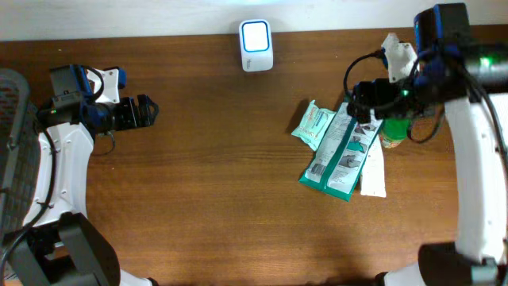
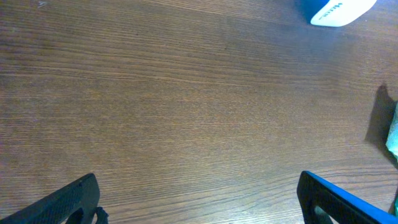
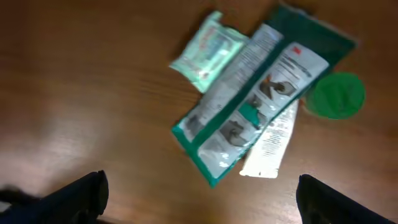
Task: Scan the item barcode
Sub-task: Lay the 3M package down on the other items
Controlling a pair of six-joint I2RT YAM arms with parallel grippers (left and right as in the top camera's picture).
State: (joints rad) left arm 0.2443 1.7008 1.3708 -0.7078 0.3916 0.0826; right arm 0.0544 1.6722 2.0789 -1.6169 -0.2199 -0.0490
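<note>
The item, a long green and white packet [image 1: 341, 152] [image 3: 249, 118], lies flat on the wooden table at the right. It rests partly over a white strip [image 3: 270, 146] and touches a small pale green packet [image 1: 313, 125] [image 3: 208, 53]. My right gripper [image 1: 359, 102] [image 3: 199, 205] hovers above the packet's upper end, open, with nothing between its fingers. The white scanner [image 1: 255, 45] [image 2: 339, 11] with a lit blue face stands at the table's far middle. My left gripper [image 1: 149, 111] [image 2: 199, 202] is open over bare wood at the left.
A round green lid [image 1: 393, 133] [image 3: 337, 95] sits just right of the packets. A grey basket [image 1: 12, 119] stands at the left edge. The pale green packet's edge [image 2: 393, 137] shows at the right of the left wrist view.
</note>
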